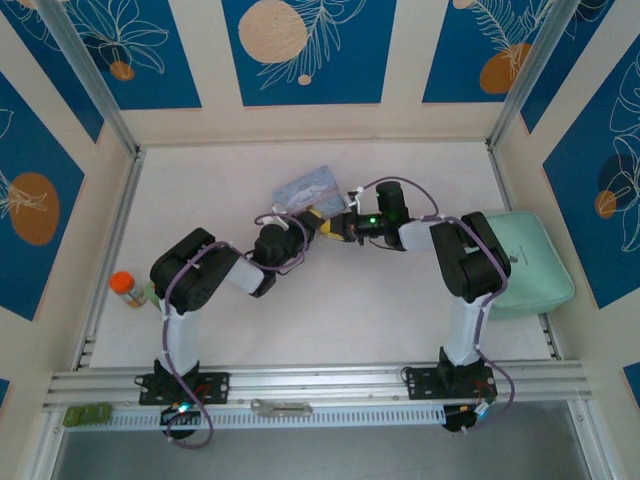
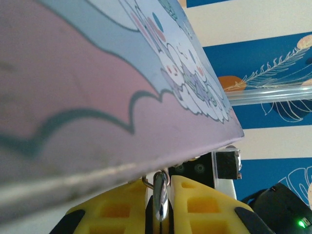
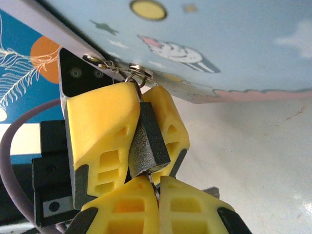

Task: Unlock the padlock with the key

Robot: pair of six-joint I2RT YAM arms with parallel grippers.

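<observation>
The padlock (image 3: 148,141), a small dark block, hangs by its thin shackle (image 3: 136,75) from the hasp of the pale blue cartoon tin (image 3: 234,44). My left gripper (image 2: 160,195) is shut on the padlock body, whose narrow shiny edge (image 2: 161,192) shows between its yellow fingers (image 3: 102,122). My right gripper (image 3: 157,187) is shut on the key (image 3: 154,183). The key is a thin metal sliver running up into the underside of the lock. In the top view both grippers, left (image 1: 318,220) and right (image 1: 343,228), meet at the tin's (image 1: 310,187) near edge.
A mint green case (image 1: 530,260) lies at the right of the table, behind the right arm. An orange-capped bottle (image 1: 125,288) stands at the left edge. A flat silvery bar (image 1: 282,407) and a green piece (image 1: 88,413) rest on the front rail.
</observation>
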